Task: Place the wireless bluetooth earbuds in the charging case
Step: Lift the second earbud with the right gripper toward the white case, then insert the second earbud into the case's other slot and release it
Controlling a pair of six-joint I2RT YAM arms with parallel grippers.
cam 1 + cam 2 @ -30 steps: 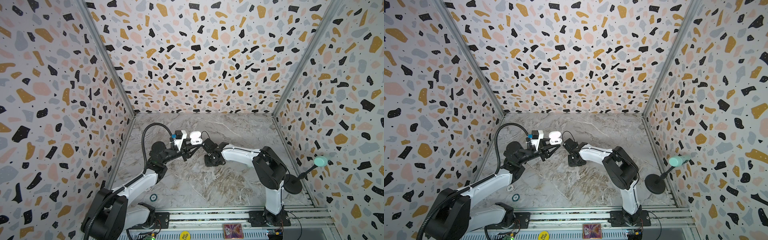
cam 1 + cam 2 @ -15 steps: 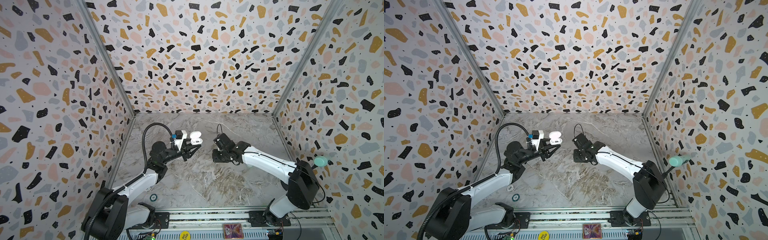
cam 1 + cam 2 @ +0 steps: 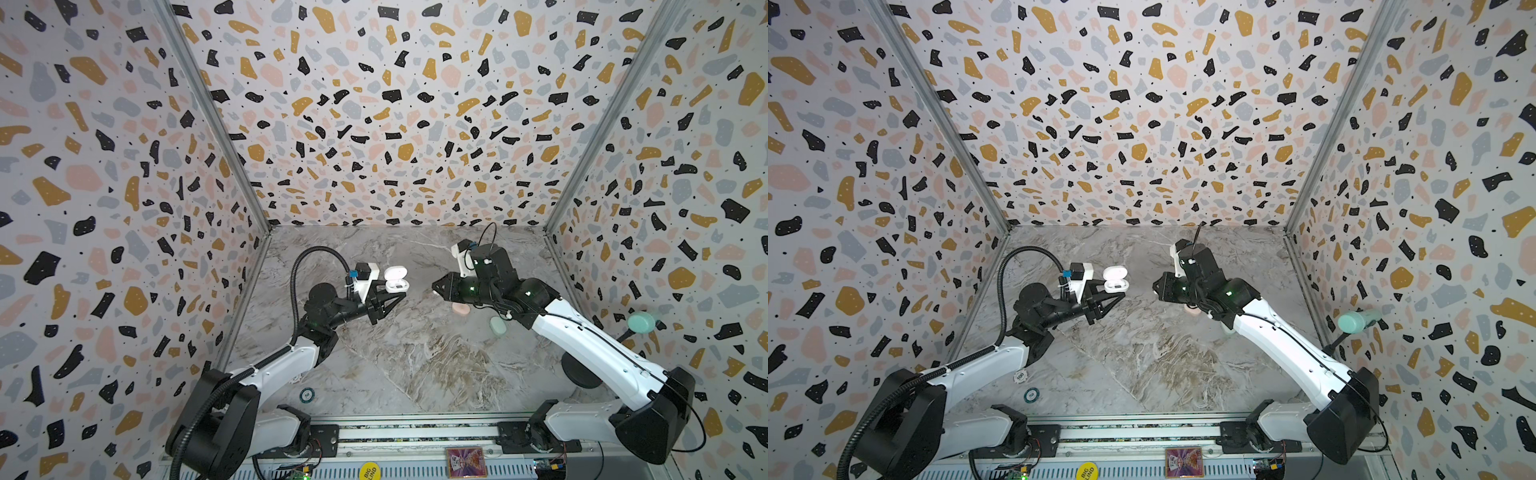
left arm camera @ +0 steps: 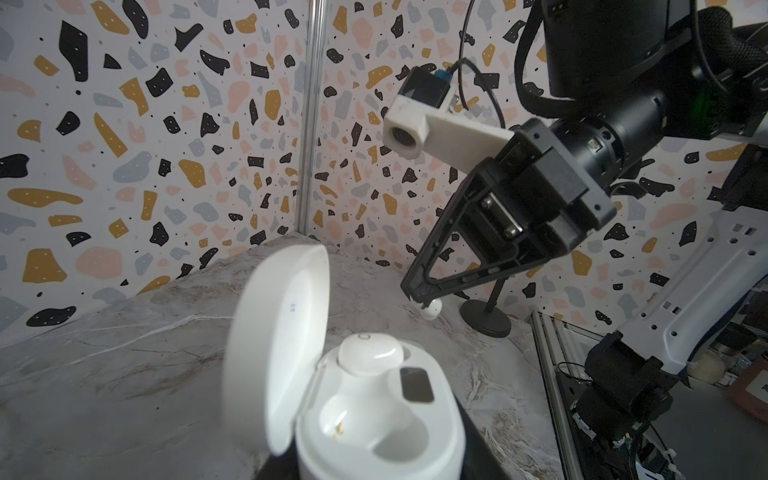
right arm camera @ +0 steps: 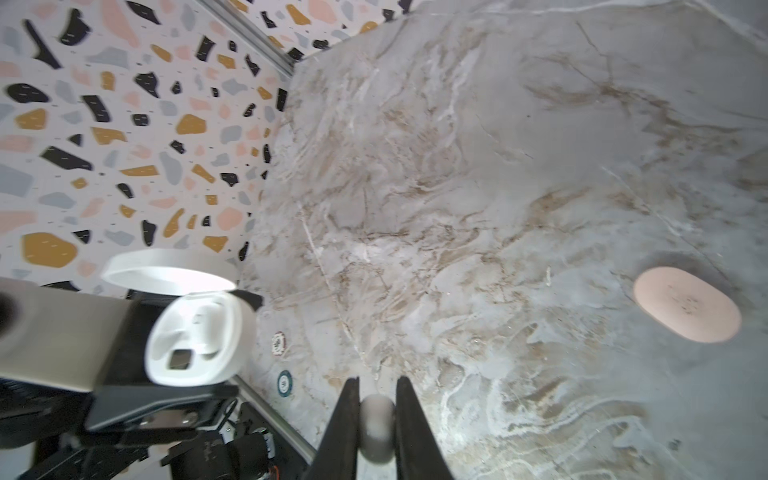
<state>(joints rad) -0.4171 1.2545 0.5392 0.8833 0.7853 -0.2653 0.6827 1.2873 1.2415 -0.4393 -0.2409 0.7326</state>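
Speckled terrazzo walls [image 3: 374, 124] box in a grey marbled bench [image 3: 415, 365]. The left arm [image 3: 274, 368] holds a white charging case [image 3: 395, 281] up off the bench with its lid [image 4: 278, 332] flipped open, and the left jaws are clamped on the body of the case. The right arm [image 3: 582, 340] has changed most. A second ago it was folded in with its jaws down at the bench; now it is stretched out and the jaws have risen to about the height of the case, with bare bench showing between them. The right jaws are pinched together on a small white earbud [image 5: 376, 428], held at the very tips. Further right of the white case, past the right jaws, a pink case [image 5: 688, 305] and a mint green case [image 3: 497, 326] lie on the bench. Inside the white case a seated earbud [image 4: 370, 353] fills one socket, while the empty socket [image 4: 374, 419] beside it shows its gold contacts. The lift off the bench with the bud gripped suggests the second bud has not gone in yet. The white pair looks half done, and the right arm will likely need to line the bud up over the empty socket and come in.
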